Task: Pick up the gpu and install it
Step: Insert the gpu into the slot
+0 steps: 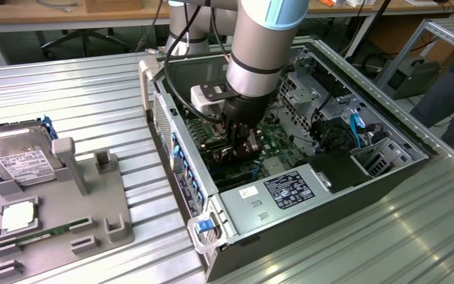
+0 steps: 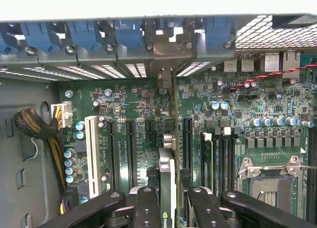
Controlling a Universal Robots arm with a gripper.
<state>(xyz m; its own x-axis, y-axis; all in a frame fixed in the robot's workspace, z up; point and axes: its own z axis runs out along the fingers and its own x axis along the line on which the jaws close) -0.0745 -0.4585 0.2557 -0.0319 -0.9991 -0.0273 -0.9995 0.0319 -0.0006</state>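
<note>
Gpu (image 2: 167, 181) stands on edge, pinched in the jaws of the gripper (image 2: 168, 201), over the motherboard (image 2: 138, 114) slots inside the computer case (image 1: 385, 133).

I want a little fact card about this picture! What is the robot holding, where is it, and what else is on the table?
holding: thin dark circuit card, the gpu, seen edge-on
gripper: black fingers closed on the gpu
where: inside the open grey metal computer case, above the green motherboard
grey plastic parts tray: at the exterior view's left, on the ribbed metal table
on tray: silver boxy hard drive, slim green memory stick
</note>
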